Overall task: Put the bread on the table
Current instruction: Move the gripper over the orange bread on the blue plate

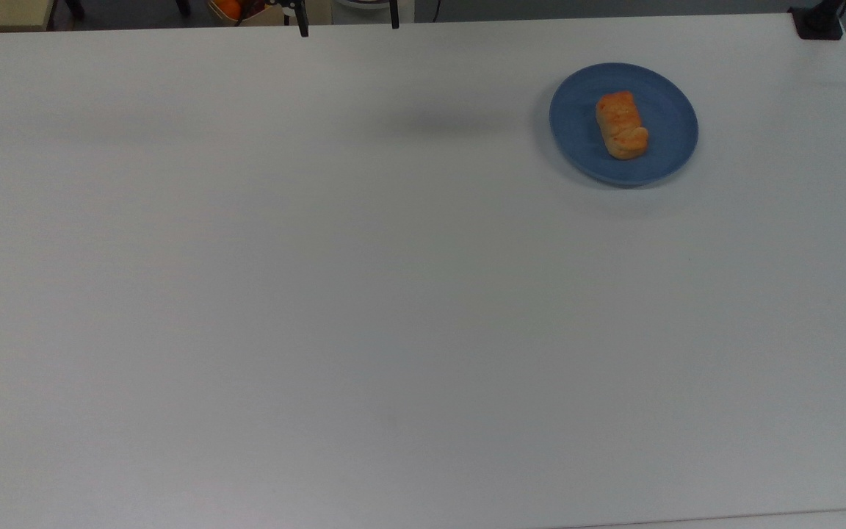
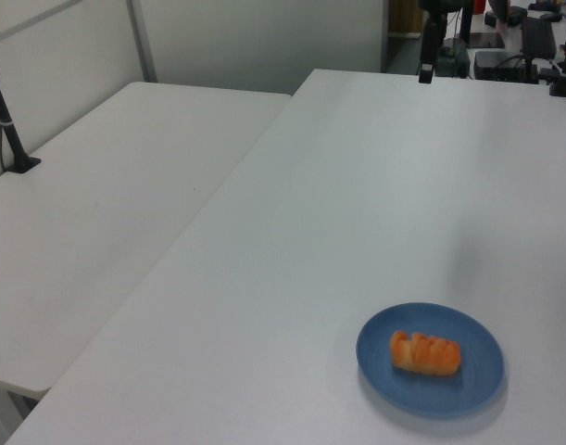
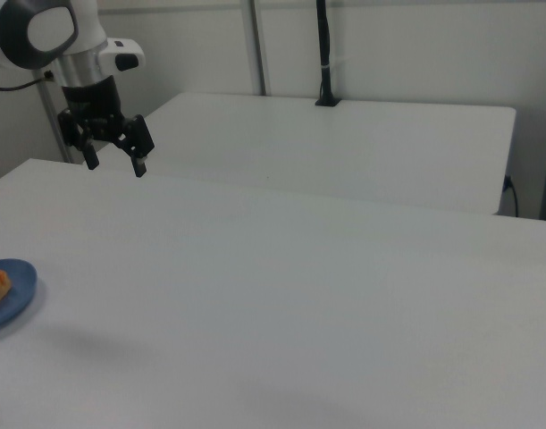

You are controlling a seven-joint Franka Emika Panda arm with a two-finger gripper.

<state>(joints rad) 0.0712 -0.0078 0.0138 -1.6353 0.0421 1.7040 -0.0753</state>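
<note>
One gripper [image 3: 113, 154] is hanging spread and empty above the table [image 1: 320, 294], well apart from the bread [image 1: 621, 124], which is lying on the blue plate [image 1: 584, 147] toward the top view's right, its long axis running near-vertically there.

Even, diffuse overhead light keeps the white surface [image 1: 320, 294] bright and free of glare. A faint grey shadow smudge lies on it beside the blue plate [image 1: 577, 139] in the top view; the plate casts a soft, narrow shadow. The left view looks slightly soft.
</note>
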